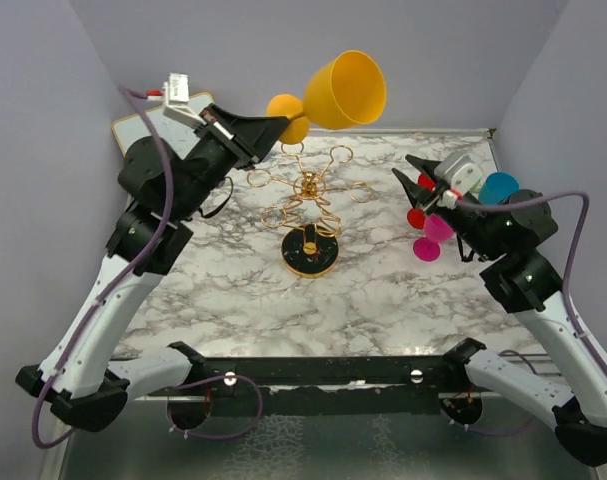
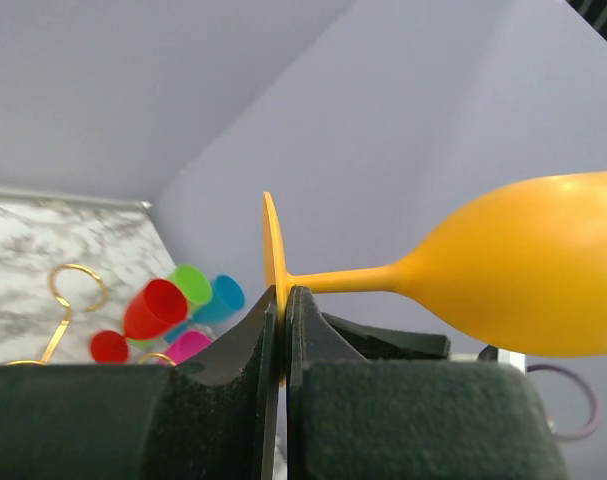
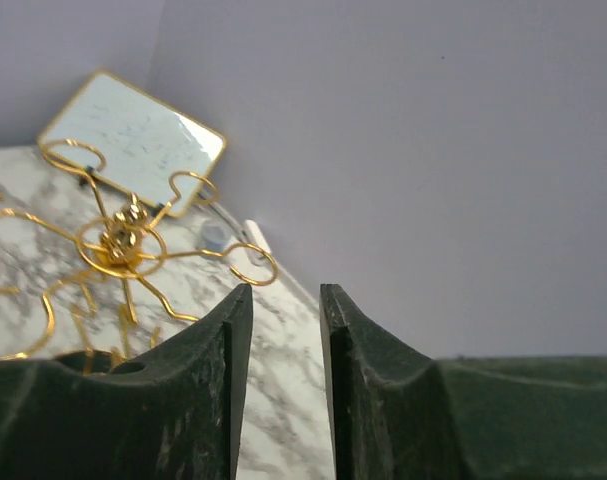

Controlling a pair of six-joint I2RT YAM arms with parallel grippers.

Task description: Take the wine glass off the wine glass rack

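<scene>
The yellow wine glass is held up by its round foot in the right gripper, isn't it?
No, the left gripper holds the yellow wine glass up by its round foot; the left wrist view shows it. The right gripper is open and empty.

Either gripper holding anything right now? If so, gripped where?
Left gripper is shut on the yellow wine glass, pinching the edge of its foot. Right gripper is open, holding nothing.
</scene>
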